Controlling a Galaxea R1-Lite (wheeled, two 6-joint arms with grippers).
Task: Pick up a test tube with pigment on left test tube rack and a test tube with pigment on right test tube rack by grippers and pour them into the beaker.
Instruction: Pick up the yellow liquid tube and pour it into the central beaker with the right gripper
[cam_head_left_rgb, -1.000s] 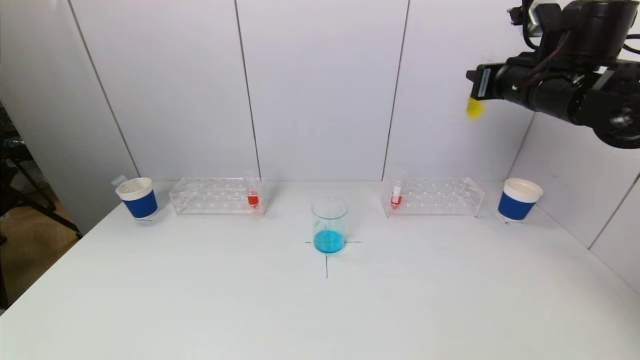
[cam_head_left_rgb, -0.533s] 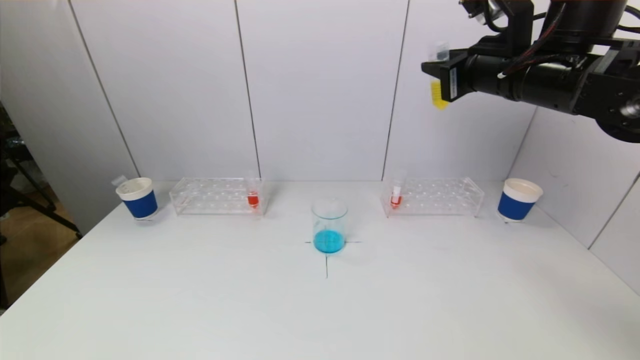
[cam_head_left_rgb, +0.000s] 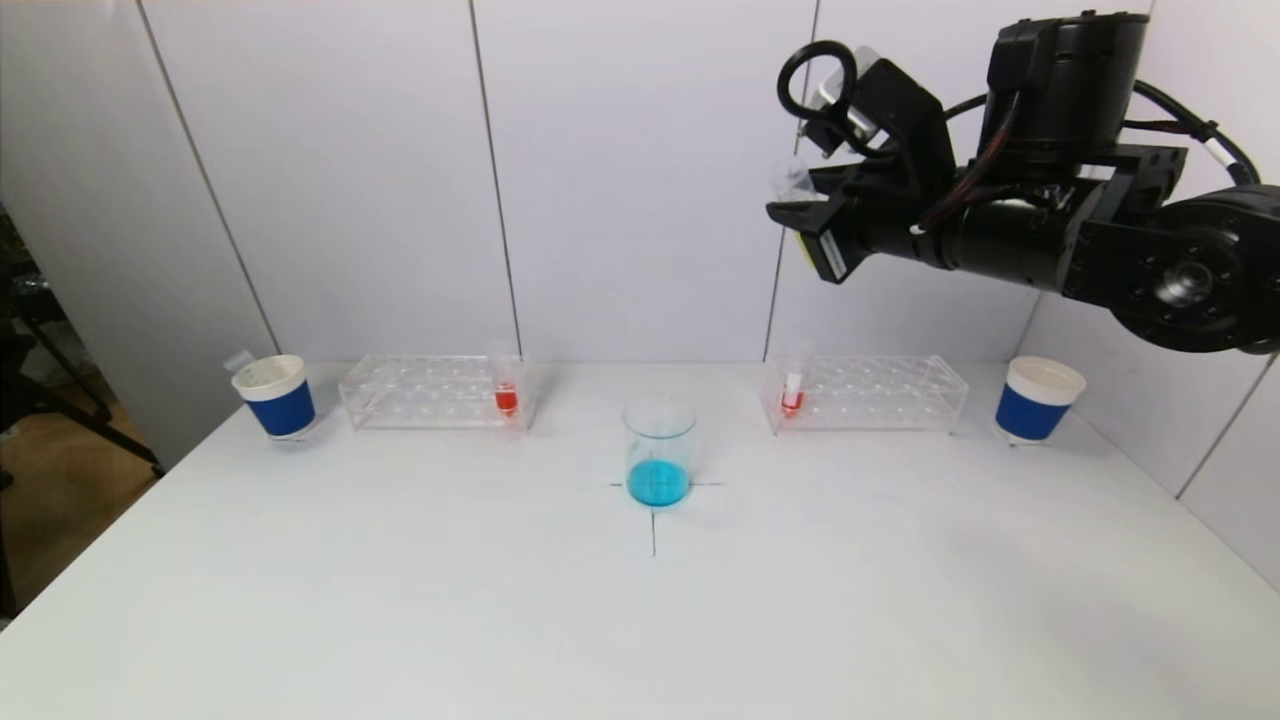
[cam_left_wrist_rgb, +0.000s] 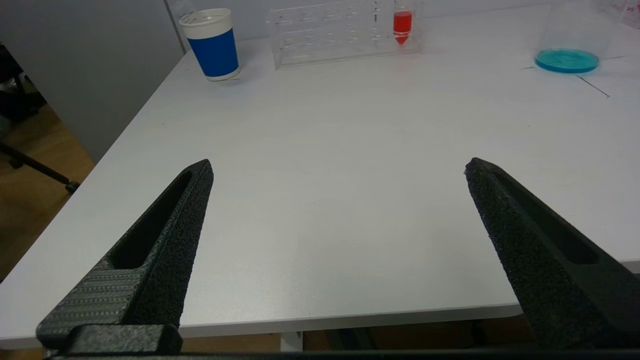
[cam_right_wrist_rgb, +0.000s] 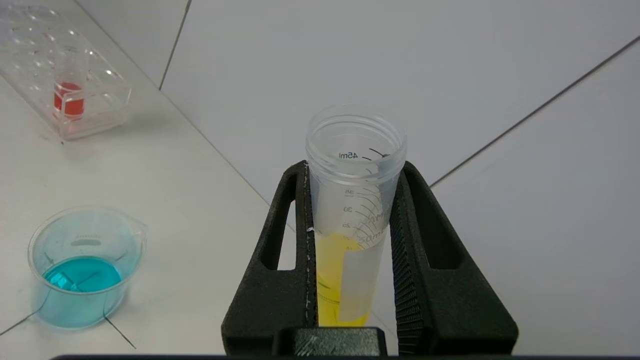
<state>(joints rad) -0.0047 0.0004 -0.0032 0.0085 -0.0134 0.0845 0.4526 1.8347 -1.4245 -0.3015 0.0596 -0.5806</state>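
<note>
High over the right test tube rack (cam_head_left_rgb: 865, 393), my right gripper (cam_head_left_rgb: 800, 215) is shut on a clear test tube (cam_head_left_rgb: 792, 182) holding yellow pigment. In the right wrist view the tube (cam_right_wrist_rgb: 350, 210) sits between the fingers of that gripper (cam_right_wrist_rgb: 354, 167), mouth open and about a third full. The beaker (cam_head_left_rgb: 659, 450) with blue liquid stands mid-table, below and left of the tube. A red-filled tube (cam_head_left_rgb: 506, 385) stands in the left rack (cam_head_left_rgb: 435, 392), another (cam_head_left_rgb: 793, 385) in the right rack. My left gripper (cam_left_wrist_rgb: 337, 167) hangs open and empty over the table's front left edge.
A blue and white paper cup (cam_head_left_rgb: 275, 395) stands left of the left rack, and a second cup (cam_head_left_rgb: 1038, 398) right of the right rack. White wall panels close the back and right side. A black cross is marked under the beaker.
My right arm has swung left with the yellow tube, from the far right to above the right rack's left end, and the wrist has turned. The left gripper stays still.
</note>
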